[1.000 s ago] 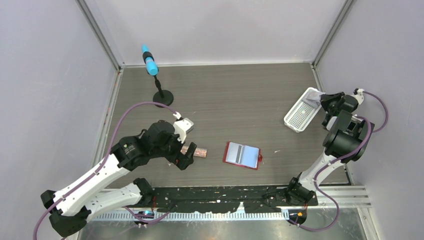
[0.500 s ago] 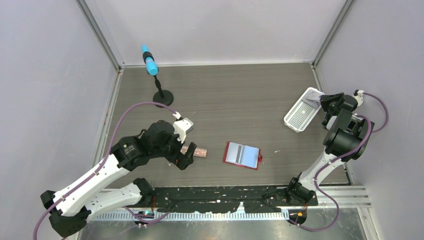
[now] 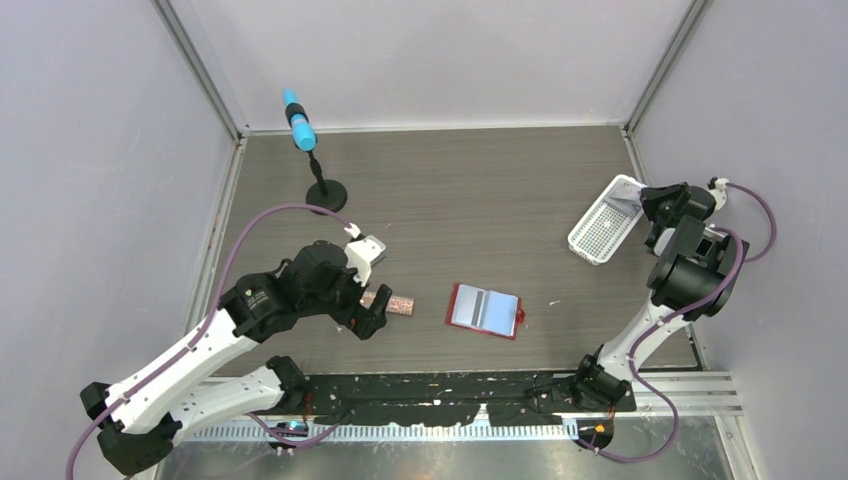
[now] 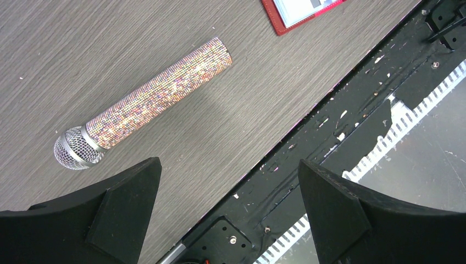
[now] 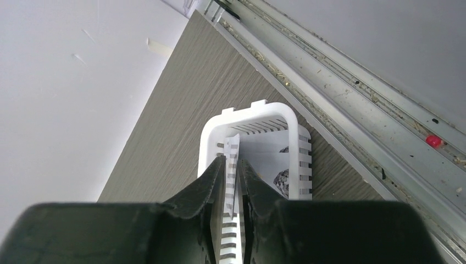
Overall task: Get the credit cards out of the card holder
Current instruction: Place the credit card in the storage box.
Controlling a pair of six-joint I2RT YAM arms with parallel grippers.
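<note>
The red card holder (image 3: pixel 485 310) lies open mid-table, showing light blue pockets with a dark stripe; one corner of it (image 4: pixel 302 11) shows in the left wrist view. A pale credit card (image 5: pixel 232 165) stands on edge between the fingers of my right gripper (image 5: pixel 231 162), over the white basket (image 5: pixel 247 110). The jaws are slightly parted, with a thin dark gap beside the card. A second card (image 5: pixel 275 165) lies flat in the basket. My left gripper (image 4: pixel 228 165) is wide open and empty, hovering near the front edge, left of the holder.
A glittery microphone (image 4: pixel 159 93) lies beside the left gripper (image 3: pixel 368 318), left of the holder. A blue-topped stand (image 3: pixel 300 130) is at the back left. The basket (image 3: pixel 600 225) sits by the right wall rail. The black front rail (image 4: pixel 329 121) borders the table.
The right gripper's jaws have loosened around the card over the basket and the wrist has shifted slightly. The left arm, holder and microphone have not moved.
</note>
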